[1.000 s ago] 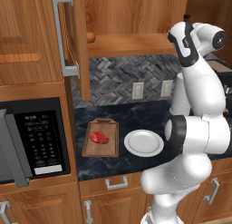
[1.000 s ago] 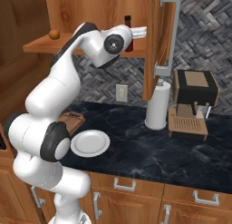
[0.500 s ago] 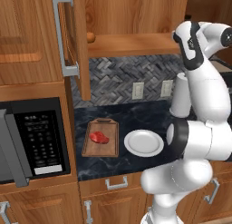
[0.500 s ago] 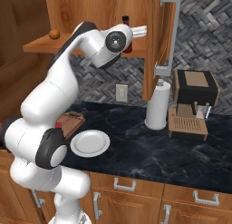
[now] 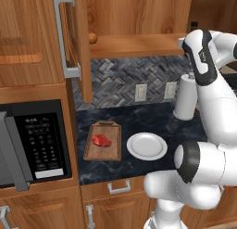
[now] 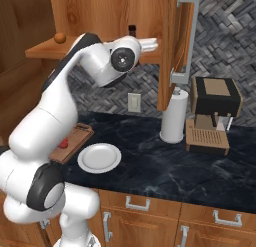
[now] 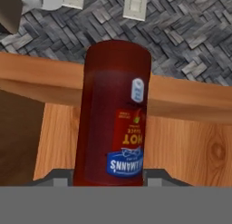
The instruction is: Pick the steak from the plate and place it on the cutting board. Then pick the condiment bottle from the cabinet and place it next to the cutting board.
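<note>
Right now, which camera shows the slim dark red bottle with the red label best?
The hand view: the slim dark red condiment bottle shows up close, label readable. The right base view shows just its black cap above the arm; the left base view, a dark sliver.

- The arm [image 5: 210,107] is glossy white, built of thick rounded links that swell at each joint.
- Dark grey to black bands ring the joints; one wide black collar [image 5: 187,161] sits low, by the bulging base segment.
- A black strip [image 5: 203,61] runs along the upper link.
- From the other side, a round dark cap [image 6: 123,59] with a pale centre marks the wrist joint.
- The surfaces look smooth and plain.
</note>
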